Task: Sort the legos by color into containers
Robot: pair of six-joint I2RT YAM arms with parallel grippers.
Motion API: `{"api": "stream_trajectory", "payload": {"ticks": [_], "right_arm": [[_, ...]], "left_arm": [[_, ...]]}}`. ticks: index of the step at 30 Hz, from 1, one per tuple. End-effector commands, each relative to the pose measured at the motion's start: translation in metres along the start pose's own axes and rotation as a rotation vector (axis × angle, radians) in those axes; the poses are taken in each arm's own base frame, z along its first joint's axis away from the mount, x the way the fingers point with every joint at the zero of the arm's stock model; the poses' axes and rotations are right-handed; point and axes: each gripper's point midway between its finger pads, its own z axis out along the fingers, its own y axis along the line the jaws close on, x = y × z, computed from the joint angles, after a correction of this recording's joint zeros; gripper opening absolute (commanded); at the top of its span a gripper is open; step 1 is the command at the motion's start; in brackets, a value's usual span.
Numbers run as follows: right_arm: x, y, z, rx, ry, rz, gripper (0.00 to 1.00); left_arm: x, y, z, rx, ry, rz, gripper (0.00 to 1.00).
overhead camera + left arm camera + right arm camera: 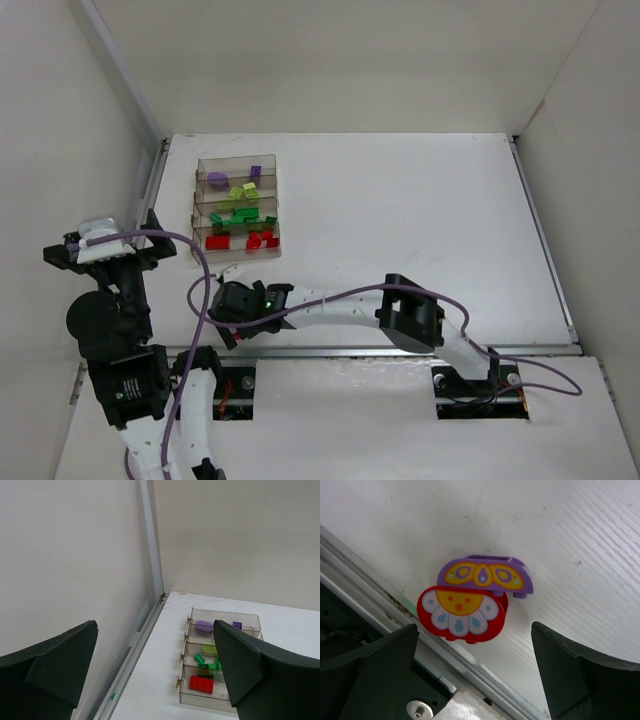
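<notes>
**Both jaws apart, flower piece outside the tray**

The white table [420, 220] stands between plain white walls [350, 60]. The tray [235, 158] sits close to the left edge and well apart from the right edge. The right arm [400, 315] lies low along the near edge, reaching to the left. The right gripper [475, 675] hovers with its jaws wide apart over the flower-topped piece [470, 600]. This piece lies on the table just beside the near rail [365, 590]. The left arm [115, 330] stands raised by the left wall. The left gripper [155, 665] has its jaws apart, holds nothing and faces the tray. Purple, lime, green and red bricks [235, 213] lie in separate compartments.
</notes>
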Motion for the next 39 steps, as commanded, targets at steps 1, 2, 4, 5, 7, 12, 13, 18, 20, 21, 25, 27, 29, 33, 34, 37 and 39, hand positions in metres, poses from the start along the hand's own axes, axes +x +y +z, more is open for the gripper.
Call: {"api": "stream_trajectory", "payload": {"ticks": [1,2,4,5,7,12,13,18,20,21,25,27,29,33,34,37,39], "right_arm": [[-0.01,0.006,0.004,0.008,-0.036,-0.075,1.0],[-0.01,0.008,0.006,0.023,-0.051,-0.098,1.0],[-0.008,0.013,0.008,0.023,-0.057,-0.15,1.0],[-0.005,0.019,0.009,0.015,-0.057,-0.157,1.0],[-0.002,0.018,0.012,0.019,-0.05,-0.149,1.0],[-0.008,0.003,0.019,0.121,-0.088,-0.11,1.0],[-0.015,0.006,0.017,0.121,-0.106,-0.105,1.0],[-0.007,0.01,0.031,0.108,-0.083,-0.109,1.0],[-0.004,0.008,0.035,0.113,-0.076,-0.112,0.98],[-0.005,0.007,0.035,0.12,-0.082,-0.112,0.95],[-0.001,0.002,0.035,0.137,-0.076,-0.117,0.8],[-0.003,0.002,0.033,0.132,-0.082,-0.114,0.71],[-0.003,0.001,0.028,0.129,-0.085,-0.113,0.6],[-0.013,0.004,0.015,0.102,-0.121,-0.107,0.36],[-0.021,0.004,0.003,0.092,-0.15,-0.111,0.33],[-0.037,0.004,-0.025,0.061,-0.21,-0.133,0.29],[-0.078,-0.016,-0.087,-0.092,-0.296,-0.146,0.29]], "left_arm": [[-0.024,0.0,-0.005,0.002,-0.061,-0.022,1.0],[-0.024,0.0,-0.005,0.002,-0.061,-0.022,1.0],[-0.024,0.0,-0.005,0.002,-0.061,-0.022,1.0],[-0.024,0.0,-0.005,0.002,-0.061,-0.022,1.0],[-0.024,0.0,-0.005,0.002,-0.061,-0.022,1.0],[-0.024,0.0,-0.005,0.002,-0.061,-0.022,1.0],[-0.024,0.0,-0.005,0.002,-0.061,-0.022,1.0],[-0.024,0.0,-0.005,0.002,-0.061,-0.022,1.0],[-0.024,0.0,-0.005,0.002,-0.061,-0.022,1.0],[-0.024,0.0,-0.005,0.002,-0.061,-0.022,1.0],[-0.02,-0.001,-0.004,0.002,-0.052,-0.022,1.0],[-0.022,0.0,-0.003,0.002,-0.061,-0.022,1.0],[-0.022,0.0,-0.003,0.002,-0.061,-0.022,1.0],[-0.018,-0.006,-0.002,0.033,-0.053,-0.021,1.0],[-0.014,-0.01,0.0,0.061,-0.035,-0.002,1.0],[-0.009,-0.016,0.002,0.112,-0.021,0.074,1.0],[-0.01,-0.032,0.004,0.229,-0.041,0.2,0.98]]}}
